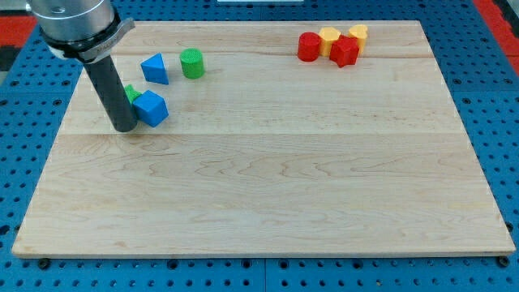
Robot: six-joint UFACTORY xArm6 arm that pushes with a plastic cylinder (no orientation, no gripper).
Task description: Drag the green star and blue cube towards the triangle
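1. Green star (130, 92) is peeking out behind the rod, touching the blue cube (151, 108), just below the blue triangle (154, 69).
2. You are seeing my tip (125, 127) resting on the worktop (284, 178), just left of the cube.
3. No fingers are fitted, only the rod.

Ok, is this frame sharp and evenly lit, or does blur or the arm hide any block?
Camera view: even light, soft shadows, no glare. Blocks look sharp. My tip sits at the view's left of the blue cube; the rod covers most of the green star. The blue triangle is clear.
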